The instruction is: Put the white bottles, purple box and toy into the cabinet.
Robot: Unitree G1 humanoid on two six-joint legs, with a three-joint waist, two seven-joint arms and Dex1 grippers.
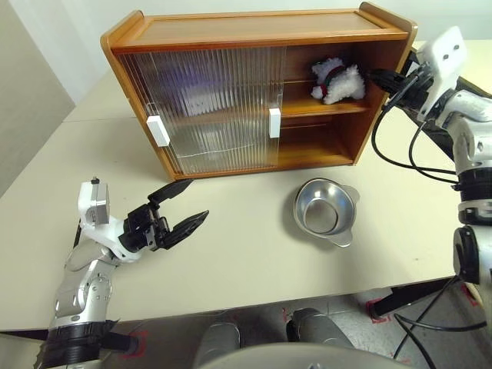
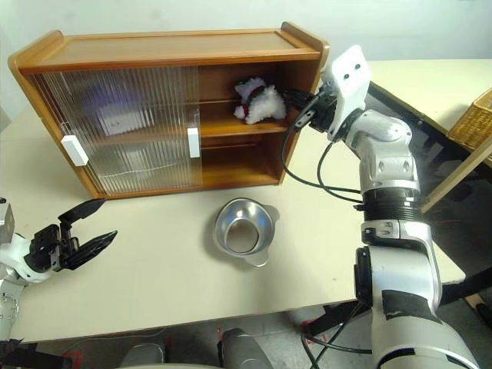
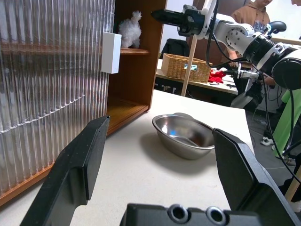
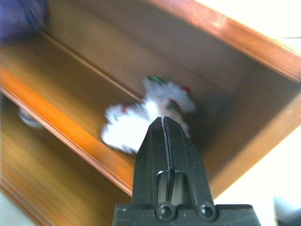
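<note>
Toy on the shelf

Left gripper [image 1: 178, 209] hovers over the table [image 1: 246, 261], jaws spread wide and empty. Cabinet [image 1: 254, 31] stands beyond it, doors slid left, right side open. Bowl [image 1: 325, 211] sits in front. Toy [image 1: 338, 80] lies on the upper shelf; my right gripper [image 1: 378, 75] is beside it, fingers pressed together, empty.

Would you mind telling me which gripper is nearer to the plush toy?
The right gripper, shut just beside the plush toy on the cabinet's shelf. The left gripper hovers open over the table, far off.
</note>
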